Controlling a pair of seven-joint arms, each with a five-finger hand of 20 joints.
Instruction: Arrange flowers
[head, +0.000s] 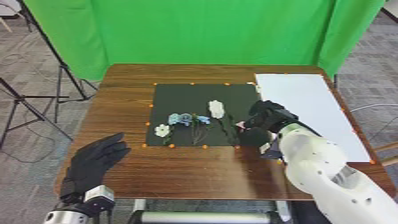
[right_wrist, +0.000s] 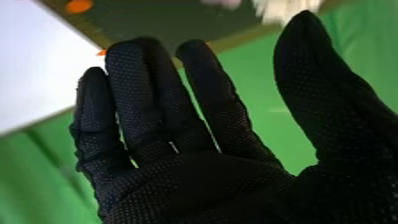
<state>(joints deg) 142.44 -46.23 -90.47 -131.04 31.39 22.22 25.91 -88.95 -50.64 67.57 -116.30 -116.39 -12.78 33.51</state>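
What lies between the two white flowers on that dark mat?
Blue flowers lie between the small white flower and the longer one, in the head view.

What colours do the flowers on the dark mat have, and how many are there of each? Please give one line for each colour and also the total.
White flowers: 2
Blue flowers: 3, as best I can tell, since they sit close together
Pink flower, by the right hand: 1
Total: 6, if the blue count is right
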